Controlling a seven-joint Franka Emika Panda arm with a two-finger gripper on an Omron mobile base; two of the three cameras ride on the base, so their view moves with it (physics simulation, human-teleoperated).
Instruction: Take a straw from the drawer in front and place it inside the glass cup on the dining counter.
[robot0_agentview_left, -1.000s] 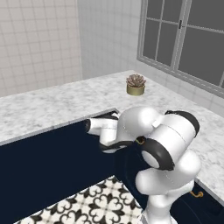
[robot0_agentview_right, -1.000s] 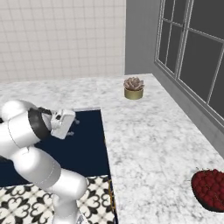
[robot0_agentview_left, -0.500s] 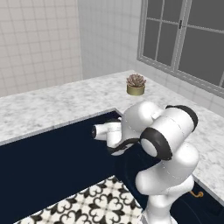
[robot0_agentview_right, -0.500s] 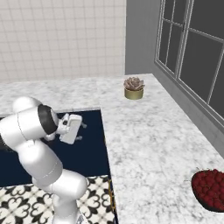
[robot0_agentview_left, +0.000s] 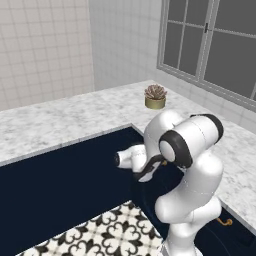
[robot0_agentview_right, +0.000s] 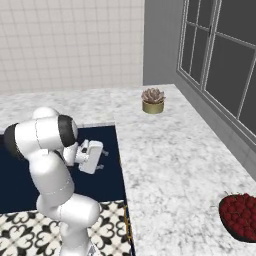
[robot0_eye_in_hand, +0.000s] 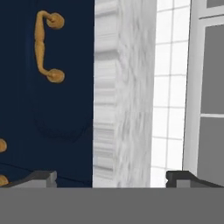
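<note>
Well, drawer (robot0_eye_in_hand: 52, 87) shut, hand (robot0_eye_in_hand: 109, 177) open

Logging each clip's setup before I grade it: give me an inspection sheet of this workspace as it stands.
Surface: speckled marble counter runs along the wall and turns at the corner.
Job's things: navy drawer front with gold handle, closed; straw and glass cup nothing seen.
Clutter: potted succulent near the window; bowl of red fruit at the counter's near end.
Grippers: gripper open, empty, facing the drawer front and counter edge.
Cables: nothing seen.
Surroundings: tiled wall, large window, patterned floor tiles.
</note>
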